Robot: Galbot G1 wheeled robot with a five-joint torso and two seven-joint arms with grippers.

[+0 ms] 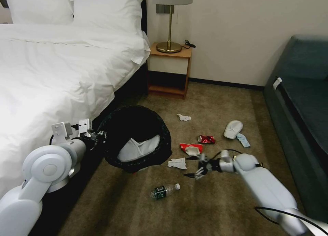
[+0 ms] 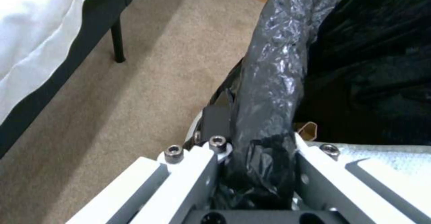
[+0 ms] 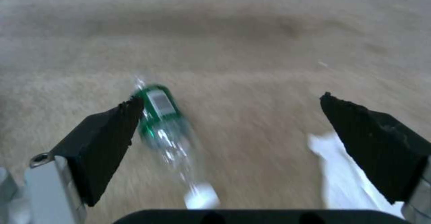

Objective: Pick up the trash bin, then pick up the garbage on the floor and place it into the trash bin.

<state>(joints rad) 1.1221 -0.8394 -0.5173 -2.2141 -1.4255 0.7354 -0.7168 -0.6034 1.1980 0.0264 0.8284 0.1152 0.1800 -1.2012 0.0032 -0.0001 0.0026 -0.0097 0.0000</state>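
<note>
Left gripper clamped on the bag-covered rim of the trash bin, one finger outside the rim and one inside; bin held off the carpet beside the bed, tipped so its mouth faces the head camera. Black bag liner crinkled over the rim; white item lying inside the bin. Right gripper out over the carpet, fingers spread wide, nothing between them. In the right wrist view, black fingertips well apart, with the green-labelled bottle lying on the carpet near one fingertip and a white tissue near the other. In the head view, bottle on its side in front of the bin; crumpled tissue just beside the bin's lower edge; red-white wrapper and crushed red can beyond the right gripper; second tissue farther off toward the nightstand. White slipper and pale blue scrap close together, near the sofa. All listed litter apart from the bin and on the floor.
</note>
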